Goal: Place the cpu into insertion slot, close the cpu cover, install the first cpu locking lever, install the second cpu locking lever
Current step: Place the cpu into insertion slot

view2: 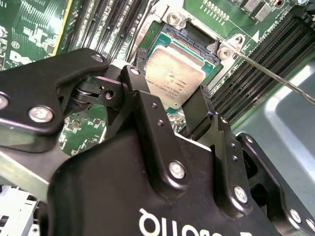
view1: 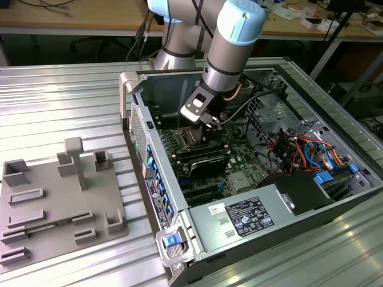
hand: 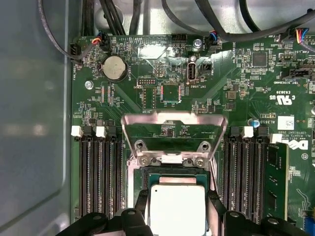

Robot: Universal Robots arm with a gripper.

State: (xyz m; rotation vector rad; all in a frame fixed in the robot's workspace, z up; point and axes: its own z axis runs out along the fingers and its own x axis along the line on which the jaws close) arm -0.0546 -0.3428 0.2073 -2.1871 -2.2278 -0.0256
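Step in hand: the first one, cpu into socket.

- Black two-finger gripper (view2: 171, 87) is clamped on the cpu (view2: 176, 73), a small flat square chip with a silver-grey metal top. One finger (view2: 197, 110) presses on each of two opposite edges.
- The cpu sits directly over the insertion slot (hand: 173, 172), a square dark socket with a silvery rim in the green motherboard (hand: 147, 73). I cannot tell whether the chip already rests in the slot.
- The cpu cover (hand: 172, 117), a thin silvery metal frame, is swung open and lies back from the slot's hinge edge. Not yet closed.
- A thin steel locking lever (view2: 275, 76) stands free beside the slot, unlatched.
- Long black memory slots (hand: 98, 177) flank the slot on both sides.

Judgement: seating calls for the chip edges square to the slot rim, a level descent with no force, and release only once the chip lies flat.
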